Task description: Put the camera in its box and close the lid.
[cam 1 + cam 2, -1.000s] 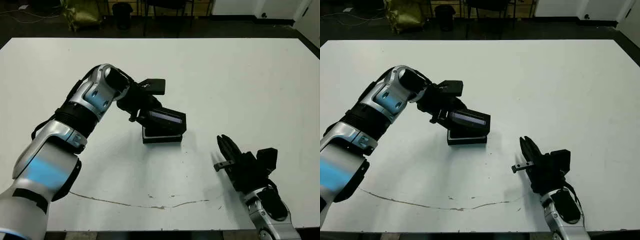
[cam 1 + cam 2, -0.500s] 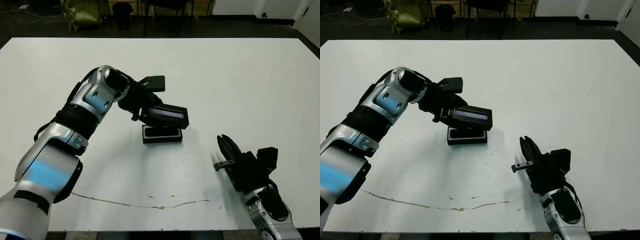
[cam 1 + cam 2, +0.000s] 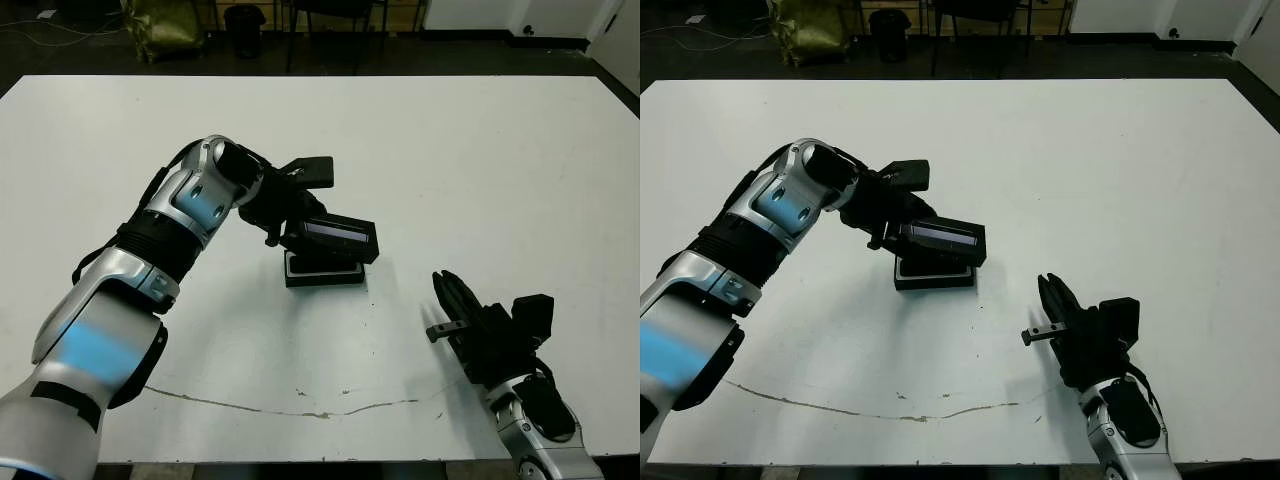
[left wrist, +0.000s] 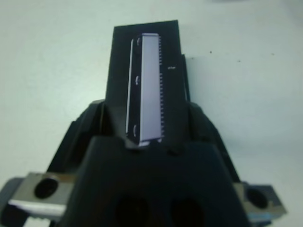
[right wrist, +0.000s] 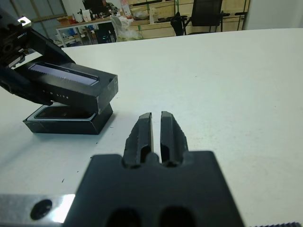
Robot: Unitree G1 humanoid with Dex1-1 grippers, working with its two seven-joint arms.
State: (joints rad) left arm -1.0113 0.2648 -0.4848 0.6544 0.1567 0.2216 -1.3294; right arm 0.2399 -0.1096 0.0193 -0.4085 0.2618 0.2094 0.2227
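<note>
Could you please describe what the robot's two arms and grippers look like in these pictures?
The left arm has glossy silver shells with black joint bands, a black cable looped beside the forearm, and a blue sheen low down. The right arm shows a silver wrist section. The left gripper and right gripper are matte black with two slim fingers.

I see the lid (image 3: 335, 237) tilted over the box (image 3: 323, 270) blocking entry from above — bare table (image 3: 500, 160) lies open all around.
</note>
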